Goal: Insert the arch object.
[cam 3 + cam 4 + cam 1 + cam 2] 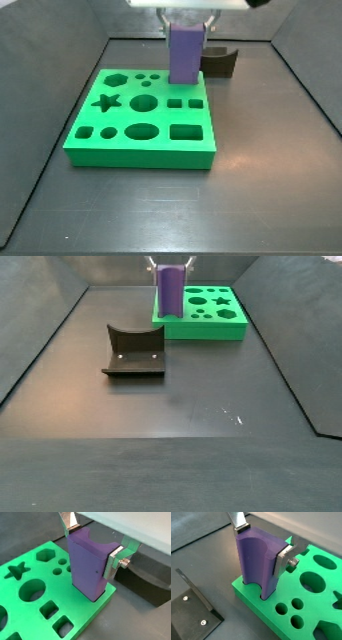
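The arm reaches straight down near the desk's far edge in a side view. Its pincer point(93, 547) is clamped on the purple arch object point(87, 567), one silver finger on each side. The arch object stands upright, long axis vertical, a curved hollow showing at its upper end. Its lower end sits at the green board's point(134, 150) corner nearest the fixture point(134, 351).

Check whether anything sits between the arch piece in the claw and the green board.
Nothing visible does. The claw is shut on the purple arch object, whose lower end already meets the green board at one corner. The fixture stands on the floor beside the board, out of the way.
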Robot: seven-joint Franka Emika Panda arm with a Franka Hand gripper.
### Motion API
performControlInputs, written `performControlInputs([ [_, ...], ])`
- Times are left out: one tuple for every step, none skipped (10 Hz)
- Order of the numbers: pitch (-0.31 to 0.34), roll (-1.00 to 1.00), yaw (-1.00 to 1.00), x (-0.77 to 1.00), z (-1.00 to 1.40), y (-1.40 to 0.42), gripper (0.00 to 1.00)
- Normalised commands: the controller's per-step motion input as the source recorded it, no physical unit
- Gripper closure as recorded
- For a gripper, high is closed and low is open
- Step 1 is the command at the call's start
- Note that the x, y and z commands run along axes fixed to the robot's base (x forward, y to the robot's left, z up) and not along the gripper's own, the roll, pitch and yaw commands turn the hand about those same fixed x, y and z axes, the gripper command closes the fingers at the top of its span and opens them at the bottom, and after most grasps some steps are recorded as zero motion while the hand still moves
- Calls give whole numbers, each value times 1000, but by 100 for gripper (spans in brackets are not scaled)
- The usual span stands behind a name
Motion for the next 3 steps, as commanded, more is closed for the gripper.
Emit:
performControlInputs([
  [-27, -69, 0, 11, -174, 0, 100],
  [-39, 0, 0, 0, -63, -9, 100],
  [0, 0, 0, 0, 0, 0, 100],
])
